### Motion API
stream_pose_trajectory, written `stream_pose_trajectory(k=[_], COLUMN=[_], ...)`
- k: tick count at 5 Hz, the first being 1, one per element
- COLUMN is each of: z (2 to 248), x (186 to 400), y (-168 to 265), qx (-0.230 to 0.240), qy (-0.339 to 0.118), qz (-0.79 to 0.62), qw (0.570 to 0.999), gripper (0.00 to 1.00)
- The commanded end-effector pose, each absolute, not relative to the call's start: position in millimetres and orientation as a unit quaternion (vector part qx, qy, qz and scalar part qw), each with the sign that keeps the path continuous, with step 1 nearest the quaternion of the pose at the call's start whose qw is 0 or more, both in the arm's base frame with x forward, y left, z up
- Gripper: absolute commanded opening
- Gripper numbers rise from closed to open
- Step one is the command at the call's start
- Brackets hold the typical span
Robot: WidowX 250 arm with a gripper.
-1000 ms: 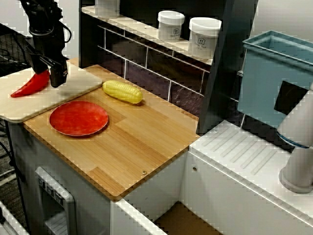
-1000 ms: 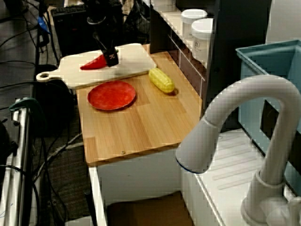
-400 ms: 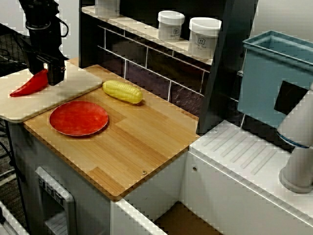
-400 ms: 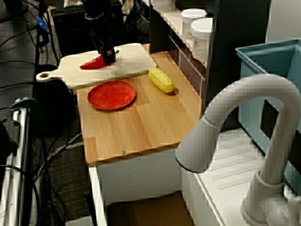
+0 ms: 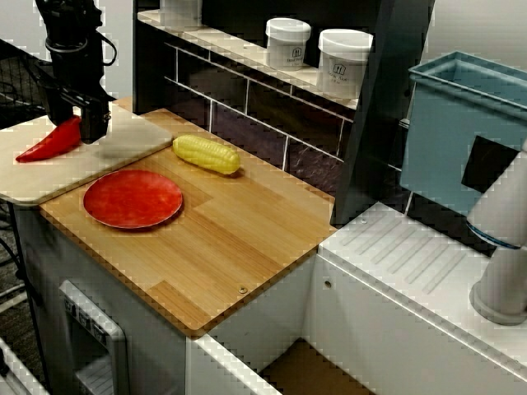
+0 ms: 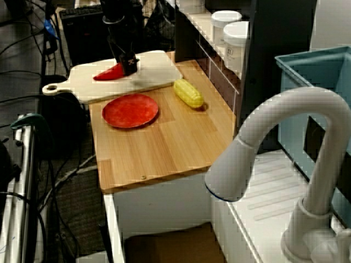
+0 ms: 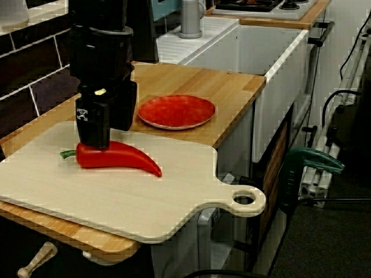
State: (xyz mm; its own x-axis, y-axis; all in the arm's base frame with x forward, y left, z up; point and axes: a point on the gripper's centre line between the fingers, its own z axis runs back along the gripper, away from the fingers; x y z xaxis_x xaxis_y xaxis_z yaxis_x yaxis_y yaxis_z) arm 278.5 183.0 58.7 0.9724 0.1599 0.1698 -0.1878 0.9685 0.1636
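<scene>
One tool [image 7: 94,143] sits over the stem end of the pepper [image 7: 124,157] on the board [image 7: 145,200]. It is open, not gripping. Plate [image 7: 175,111] lies on the table [image 7: 232,81], just beside the board.

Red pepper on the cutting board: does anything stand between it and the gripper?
Nothing visible does. The gripper meets the red pepper near its stem end; the red plate and corn lie off to one side.
</scene>
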Motion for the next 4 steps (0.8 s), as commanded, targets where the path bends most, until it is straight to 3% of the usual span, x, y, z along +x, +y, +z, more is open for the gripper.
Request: stream_pose_trajectory(k=[1,4], z=[64,50], x=[273,269], y=[204,200], qx=[0.11,0.094], qy=[-0.072,-0.054], qz=[0.111,0.106], qw=[0.985,0.988], gripper=[1.0,1.0])
